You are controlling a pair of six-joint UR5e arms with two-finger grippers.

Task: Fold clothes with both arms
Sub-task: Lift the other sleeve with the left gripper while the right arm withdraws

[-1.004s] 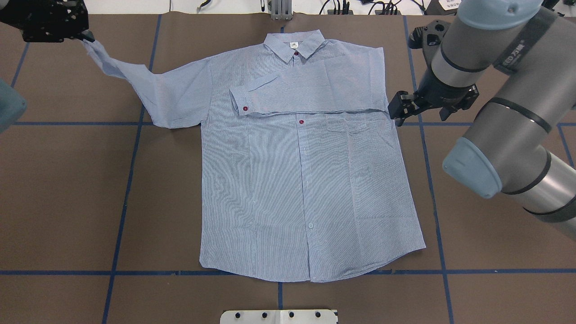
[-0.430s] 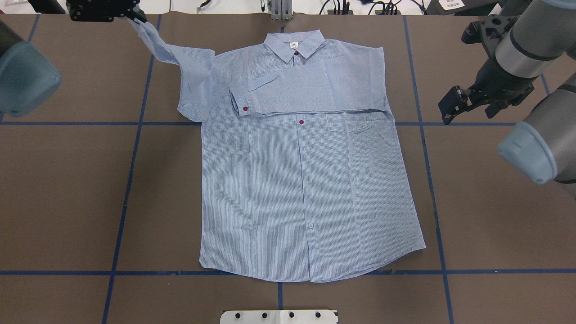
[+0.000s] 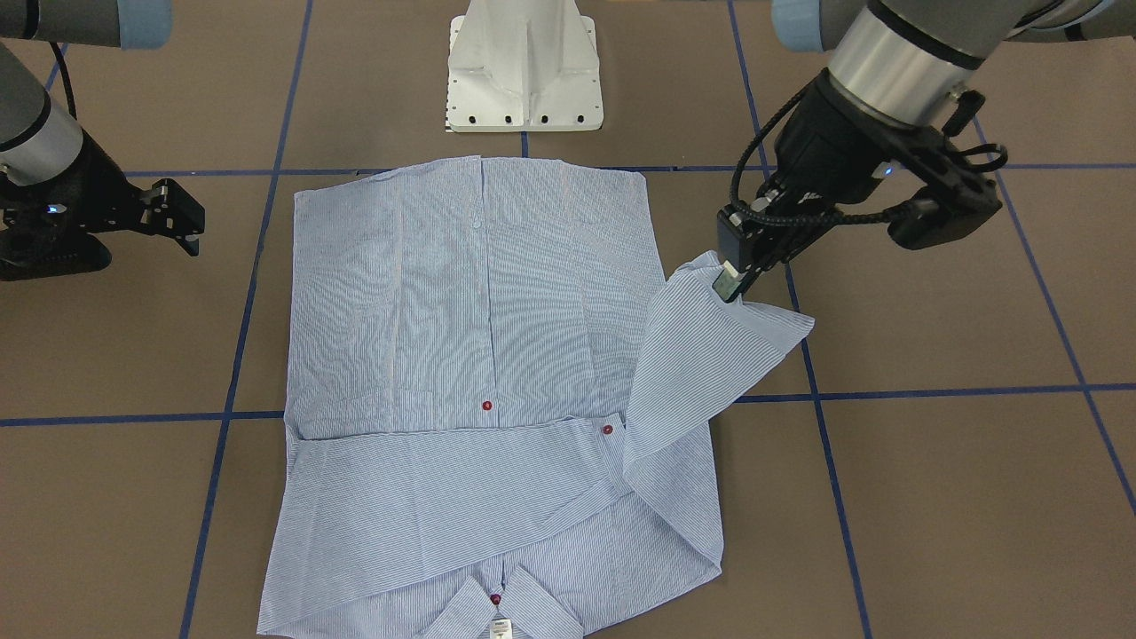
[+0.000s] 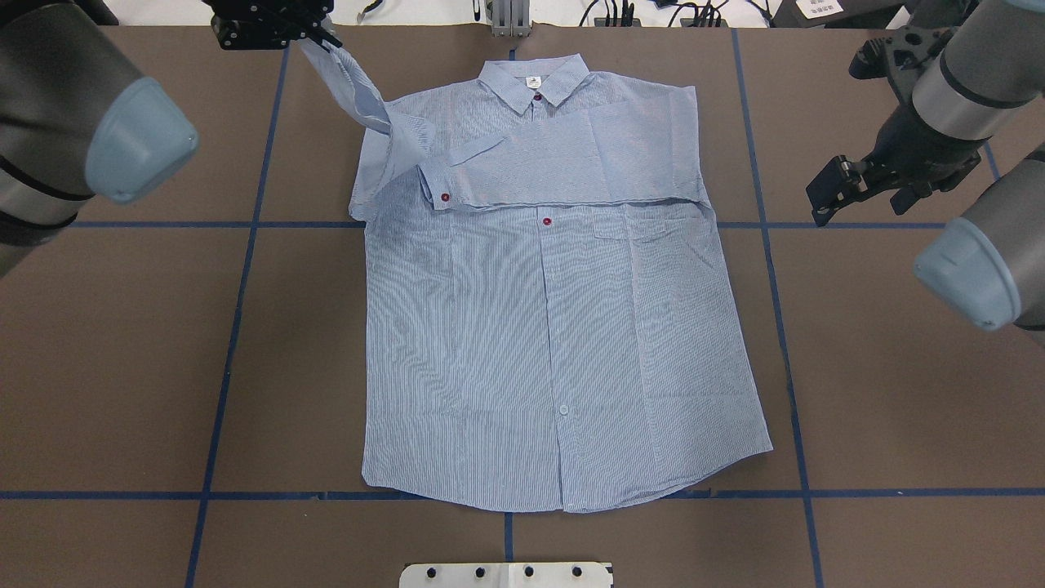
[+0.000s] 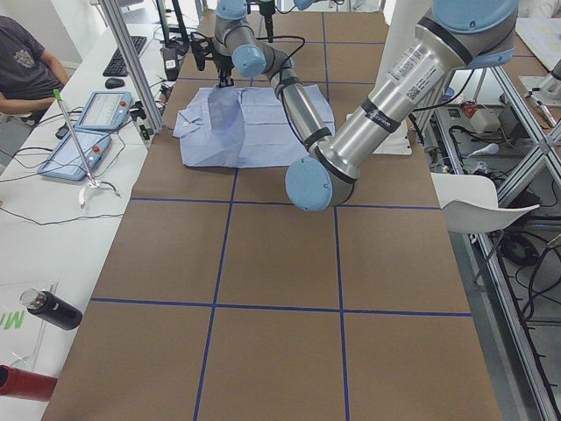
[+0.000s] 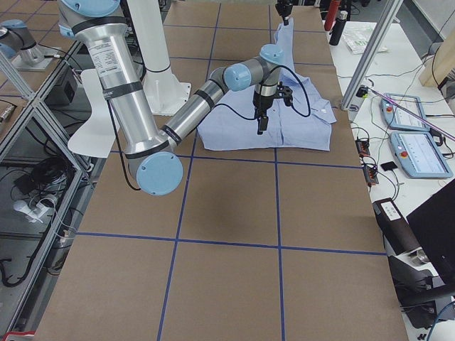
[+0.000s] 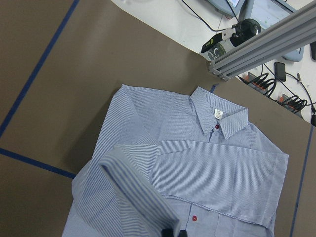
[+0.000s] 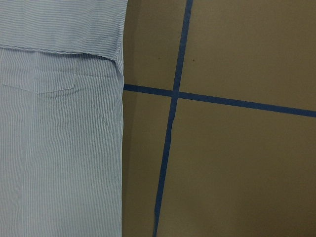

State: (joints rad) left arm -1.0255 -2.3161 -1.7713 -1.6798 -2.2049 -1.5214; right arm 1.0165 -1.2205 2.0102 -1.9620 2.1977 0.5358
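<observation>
The shirt (image 4: 555,343) lies flat and front up on the counter (image 4: 122,367). The folded sleeve (image 4: 563,167) lies across the chest just below the collar (image 4: 535,82). The left gripper (image 3: 732,282) pinches the cuff end of the raised sleeve (image 3: 701,355), holding it above the counter on the robot's left of the collar. The right gripper (image 4: 826,194), spread and empty, hangs well apart from the collar on the opposite side, off the cloth.

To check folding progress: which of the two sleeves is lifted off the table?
The sleeve on the robot's left, held up at its cuff by the left gripper; the other sleeve lies flat across the chest.
</observation>
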